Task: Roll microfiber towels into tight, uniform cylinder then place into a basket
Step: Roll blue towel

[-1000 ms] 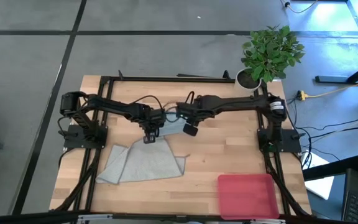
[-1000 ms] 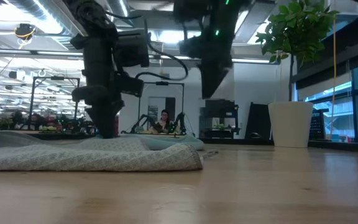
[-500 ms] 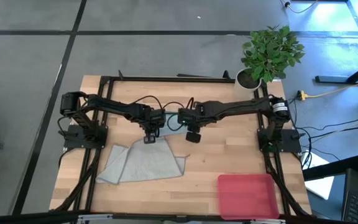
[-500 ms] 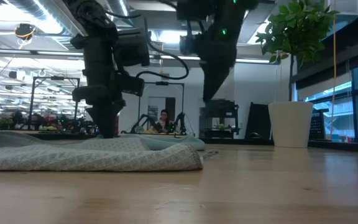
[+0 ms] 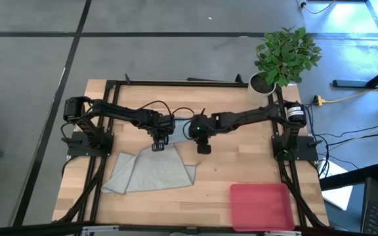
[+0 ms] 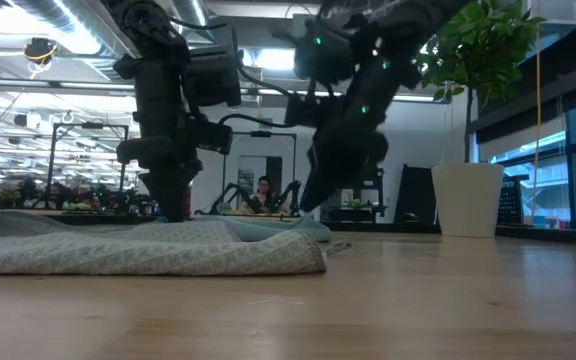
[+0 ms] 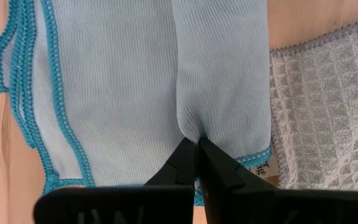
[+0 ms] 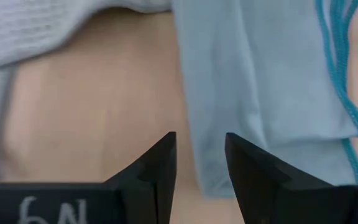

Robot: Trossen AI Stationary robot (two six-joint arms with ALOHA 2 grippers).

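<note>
a potted plant (image 5: 284, 56) stands at the wooden table's (image 5: 241, 167) far right corner.

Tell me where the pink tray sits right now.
In the high view, the pink tray lies at the table's near right corner, apart from the grey towel on its left.

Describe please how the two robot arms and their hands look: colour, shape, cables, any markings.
Both arms are dark, slender and jointed, with thin black cables looping along them. The left hand ends in two black tapered fingers. The right hand has the same black pointed fingers, and pale handwritten marks show on its body. In the low view, small green lights glow on the right arm.
</note>
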